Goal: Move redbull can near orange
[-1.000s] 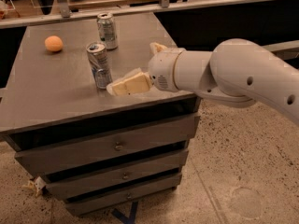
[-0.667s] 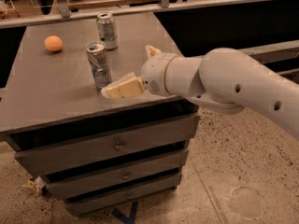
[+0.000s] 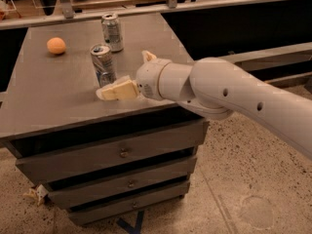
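Gripper (image 3: 111,89) sits low at the base of the redbull can (image 3: 103,62), mid-worktop (image 3: 58,99) toward the front edge. It's spread open. Centre it on the can before squeezing, and keep the can upright. Count: two cans, the second can (image 3: 112,30) by the back edge, and one orange (image 3: 56,45) near the back-left corner.

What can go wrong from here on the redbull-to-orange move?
1. The gripper sits low by the base of the redbull can; a nudge could tip this tall, slim can.
2. The second can stands close behind it and might get knocked or grabbed instead.
3. The orange is round and could roll if bumped at placement.
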`<state>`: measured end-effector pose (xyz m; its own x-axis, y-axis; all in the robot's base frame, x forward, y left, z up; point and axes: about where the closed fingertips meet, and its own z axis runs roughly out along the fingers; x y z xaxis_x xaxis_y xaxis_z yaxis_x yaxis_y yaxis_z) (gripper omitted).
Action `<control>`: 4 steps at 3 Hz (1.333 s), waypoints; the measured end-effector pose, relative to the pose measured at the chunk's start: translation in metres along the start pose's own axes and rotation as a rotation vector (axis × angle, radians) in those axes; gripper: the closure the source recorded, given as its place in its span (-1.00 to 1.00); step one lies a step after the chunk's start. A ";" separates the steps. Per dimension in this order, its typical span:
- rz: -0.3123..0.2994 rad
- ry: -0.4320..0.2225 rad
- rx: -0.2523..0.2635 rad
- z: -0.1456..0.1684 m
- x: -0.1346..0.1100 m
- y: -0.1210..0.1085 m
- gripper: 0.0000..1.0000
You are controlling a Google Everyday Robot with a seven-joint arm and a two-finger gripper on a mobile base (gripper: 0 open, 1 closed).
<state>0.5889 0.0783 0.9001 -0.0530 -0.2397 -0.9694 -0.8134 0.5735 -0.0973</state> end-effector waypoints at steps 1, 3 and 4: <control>0.024 -0.027 -0.017 0.019 0.002 -0.001 -1.00; 0.043 -0.087 -0.077 0.053 -0.004 0.003 -0.68; 0.046 -0.106 -0.100 0.062 -0.006 0.007 -0.38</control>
<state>0.6198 0.1323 0.8911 -0.0340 -0.1280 -0.9912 -0.8656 0.4995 -0.0349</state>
